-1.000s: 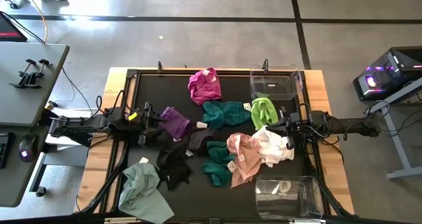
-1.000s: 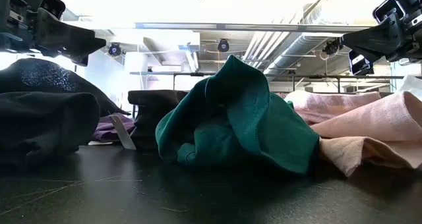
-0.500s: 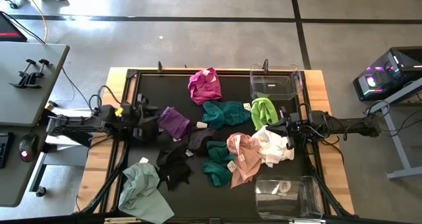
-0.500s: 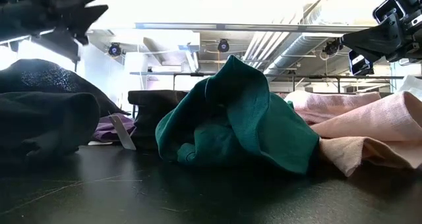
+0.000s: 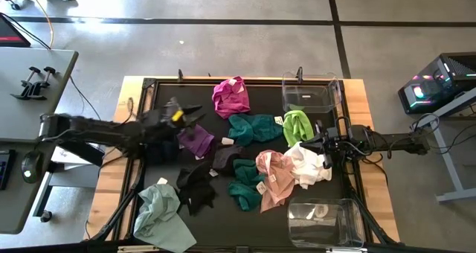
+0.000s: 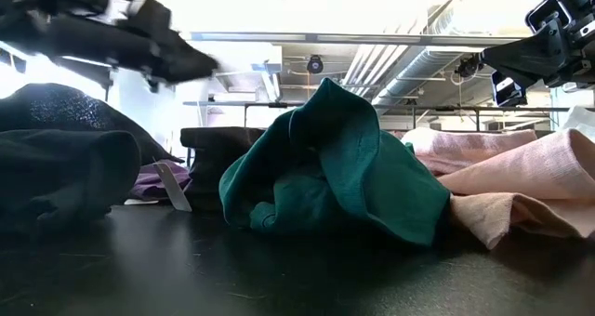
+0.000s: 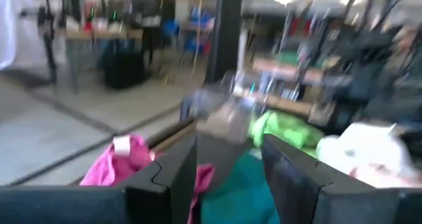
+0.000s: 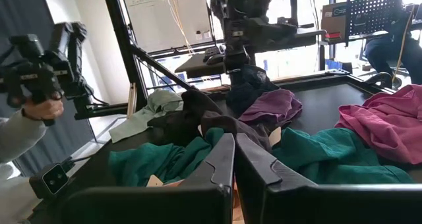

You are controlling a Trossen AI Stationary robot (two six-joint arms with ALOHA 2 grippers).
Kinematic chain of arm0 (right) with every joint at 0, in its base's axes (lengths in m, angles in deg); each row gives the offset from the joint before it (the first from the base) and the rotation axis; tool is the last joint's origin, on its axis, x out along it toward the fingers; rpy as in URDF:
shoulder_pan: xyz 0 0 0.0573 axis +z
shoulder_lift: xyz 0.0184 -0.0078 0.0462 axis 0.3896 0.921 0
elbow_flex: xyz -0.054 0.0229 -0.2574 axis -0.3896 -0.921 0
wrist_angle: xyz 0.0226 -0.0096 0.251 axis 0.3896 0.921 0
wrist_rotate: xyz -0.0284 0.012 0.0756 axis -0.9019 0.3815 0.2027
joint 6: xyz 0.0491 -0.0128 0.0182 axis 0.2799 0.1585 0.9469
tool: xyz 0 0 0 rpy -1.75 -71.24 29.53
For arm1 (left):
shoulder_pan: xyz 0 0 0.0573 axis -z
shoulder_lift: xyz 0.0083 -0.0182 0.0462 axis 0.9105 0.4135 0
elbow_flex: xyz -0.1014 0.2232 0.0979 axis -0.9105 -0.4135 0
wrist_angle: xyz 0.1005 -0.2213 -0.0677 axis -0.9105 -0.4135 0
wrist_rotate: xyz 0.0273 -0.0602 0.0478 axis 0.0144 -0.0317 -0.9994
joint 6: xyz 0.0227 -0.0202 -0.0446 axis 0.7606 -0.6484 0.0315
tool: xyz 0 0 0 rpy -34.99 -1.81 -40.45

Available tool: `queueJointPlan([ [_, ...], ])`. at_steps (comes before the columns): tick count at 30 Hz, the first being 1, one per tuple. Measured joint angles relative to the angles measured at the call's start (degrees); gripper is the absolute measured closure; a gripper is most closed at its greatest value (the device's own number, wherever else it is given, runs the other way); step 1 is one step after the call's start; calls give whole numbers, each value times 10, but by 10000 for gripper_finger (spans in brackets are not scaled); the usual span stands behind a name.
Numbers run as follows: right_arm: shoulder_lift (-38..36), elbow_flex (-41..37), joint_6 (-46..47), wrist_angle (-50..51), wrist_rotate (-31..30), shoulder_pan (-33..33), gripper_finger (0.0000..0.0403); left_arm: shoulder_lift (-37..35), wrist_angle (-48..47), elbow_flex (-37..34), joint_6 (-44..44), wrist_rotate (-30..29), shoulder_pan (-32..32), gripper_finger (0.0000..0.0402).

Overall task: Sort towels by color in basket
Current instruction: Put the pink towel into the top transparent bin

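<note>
One purple towel (image 5: 197, 140) seemingly beneath left end effector (image 5: 195, 113).

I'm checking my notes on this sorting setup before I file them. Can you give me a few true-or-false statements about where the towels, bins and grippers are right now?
1. The left gripper is open and holds nothing. True.
2. The right gripper is clamped on the white towel. False: its fingers are shut, but on nothing; it is above that towel's edge.
3. The magenta towel lies inside a clear bin. False: it lies on the black mat, left of that bin.
4. The pale mint towel lies at the mat's near left corner, apart from the central pile. True.
5. The lime green towel lies beside a teal towel. True.
</note>
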Motion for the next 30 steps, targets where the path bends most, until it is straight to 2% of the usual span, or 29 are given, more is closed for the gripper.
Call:
queueJointPlan([
  [3,0,0,0,0,0,0,402,78,-73,61,-10,0,-21,252],
  [8,0,0,0,0,0,0,402,187,-232,178,-84,2,-69,272],
  [11,0,0,0,0,0,0,402,244,-286,233,-87,37,-94,270],
  [17,0,0,0,0,0,0,402,336,-295,299,-82,104,-130,220],
  [23,0,0,0,0,0,0,402,418,-296,344,-85,100,-147,160],
  [27,0,0,0,0,0,0,402,466,-296,364,-72,63,-158,153],
  [30,0,0,0,0,0,0,402,495,-296,373,-72,67,-167,163],
])
